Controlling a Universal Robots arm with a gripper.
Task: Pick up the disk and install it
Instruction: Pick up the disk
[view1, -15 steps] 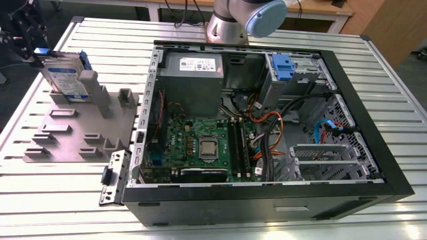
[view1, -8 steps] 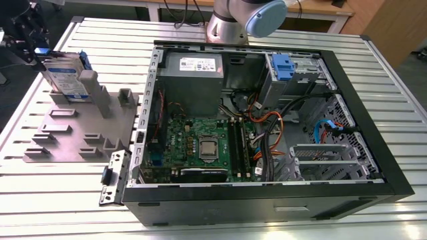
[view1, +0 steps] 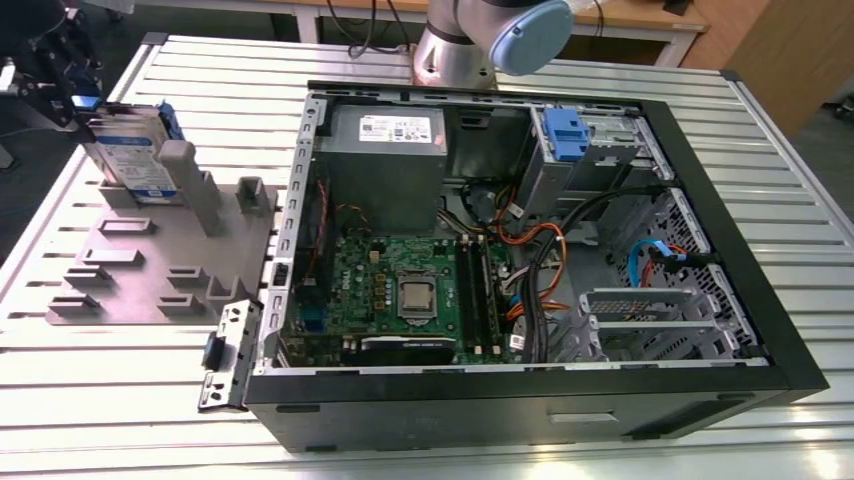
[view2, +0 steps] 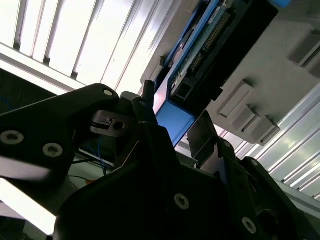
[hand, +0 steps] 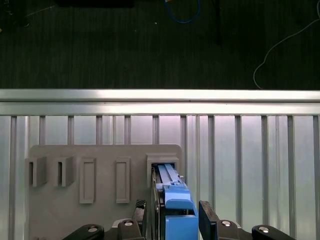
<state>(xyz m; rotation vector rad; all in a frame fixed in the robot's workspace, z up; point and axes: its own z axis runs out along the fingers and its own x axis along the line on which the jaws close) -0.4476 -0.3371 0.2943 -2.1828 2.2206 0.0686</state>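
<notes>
At the far edge of the exterior view's left, the claw (view1: 74, 100) is still part open around the disk (view1: 134, 150) and has not yet closed on its blue upper end. In both wrist views a dark finger (hand: 207, 222) stands on each side of the blue carrier frame. The disk stands on edge, leaning a little, with its white and blue label facing outward. Its lower end sits in an upright slot at the back corner of a grey fixture plate (view1: 134, 270). That plate lies flat on the slatted metal table (view1: 80, 400), and several low empty holders are moulded into it. Just to the right of the plate, a small metal bracket (view1: 227, 355) lies beside the open black computer case (view1: 534, 405). Inside the case, a grey power supply (view1: 387, 135) sits at the back, with the green motherboard (view1: 400, 280) in front of it. Further right, a bare blue bracket (view1: 567, 135) sits in the drive bay above a tangle of cables (view1: 561, 250). The arm's base (view1: 467, 45) rises behind the case.
</notes>
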